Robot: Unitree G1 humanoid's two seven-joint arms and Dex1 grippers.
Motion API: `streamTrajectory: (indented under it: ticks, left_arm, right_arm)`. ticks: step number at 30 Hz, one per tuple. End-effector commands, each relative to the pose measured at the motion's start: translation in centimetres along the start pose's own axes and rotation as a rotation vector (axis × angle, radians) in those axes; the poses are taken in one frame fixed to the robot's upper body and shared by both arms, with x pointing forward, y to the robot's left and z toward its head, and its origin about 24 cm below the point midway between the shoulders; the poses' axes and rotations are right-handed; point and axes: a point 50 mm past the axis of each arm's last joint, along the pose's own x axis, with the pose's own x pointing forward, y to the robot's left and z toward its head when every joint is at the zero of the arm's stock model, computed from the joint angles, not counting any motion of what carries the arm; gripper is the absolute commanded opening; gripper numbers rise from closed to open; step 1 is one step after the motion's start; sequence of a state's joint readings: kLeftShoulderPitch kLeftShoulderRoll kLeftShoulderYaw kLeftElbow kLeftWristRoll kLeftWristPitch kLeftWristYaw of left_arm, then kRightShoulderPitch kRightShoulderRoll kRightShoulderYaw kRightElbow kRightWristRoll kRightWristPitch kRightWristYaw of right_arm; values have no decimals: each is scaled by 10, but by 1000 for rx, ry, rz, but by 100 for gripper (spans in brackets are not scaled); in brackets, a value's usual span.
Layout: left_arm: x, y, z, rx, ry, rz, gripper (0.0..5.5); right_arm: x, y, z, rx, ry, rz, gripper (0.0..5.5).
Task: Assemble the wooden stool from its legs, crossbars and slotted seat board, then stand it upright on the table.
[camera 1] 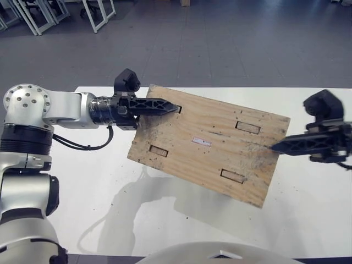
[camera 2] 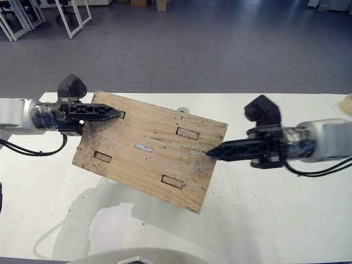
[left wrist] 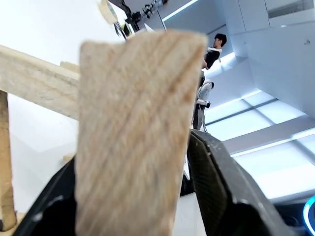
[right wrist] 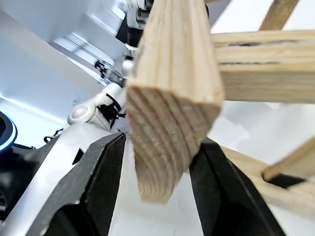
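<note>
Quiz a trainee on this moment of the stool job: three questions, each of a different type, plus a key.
1. True or false: only the left gripper holds the seat board; the right gripper hangs free.
2. How many slots show on the board's upper face? A) two B) four C) six
3. Fill in: the surface beneath the board is the white ____.

Key: 1 false, since both sets of fingers clamp the board's edges; 2 B; 3 table.
</note>
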State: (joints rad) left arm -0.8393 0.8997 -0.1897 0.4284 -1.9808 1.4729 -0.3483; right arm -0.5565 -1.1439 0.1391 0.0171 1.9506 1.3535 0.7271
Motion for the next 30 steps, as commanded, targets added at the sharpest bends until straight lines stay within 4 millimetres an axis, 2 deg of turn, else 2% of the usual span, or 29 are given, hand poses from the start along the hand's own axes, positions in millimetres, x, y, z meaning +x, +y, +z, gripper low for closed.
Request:
streamTrajectory:
  ticks: [1, 9, 14, 15, 19, 22, 30]
  left_arm:
    - [2, 16, 0, -55, -11, 111, 234]
    - [3, 26, 19, -121, -132, 176, 234]
    - [10, 29, 28, -136, -183, 182, 234]
    - [13, 32, 31, -151, -197, 197, 257]
    - [15, 40, 42, -207, -257, 216, 326]
    - [13, 42, 44, -229, -265, 221, 379]
    - [-15, 27, 45, -178, -243, 208, 515]
  right_arm:
    - [-2, -21, 23, 69, -159, 46, 215]
    - [-10, -49, 44, 278, -223, 19, 215]
    - [-6, -68, 50, 365, -237, -38, 215]
    - [-5, -69, 54, 373, -253, -29, 215]
    - [-6, -69, 64, 375, -300, -15, 290]
    - [-11, -71, 65, 379, -324, -30, 349]
    - [-40, -68, 61, 352, -411, -94, 510]
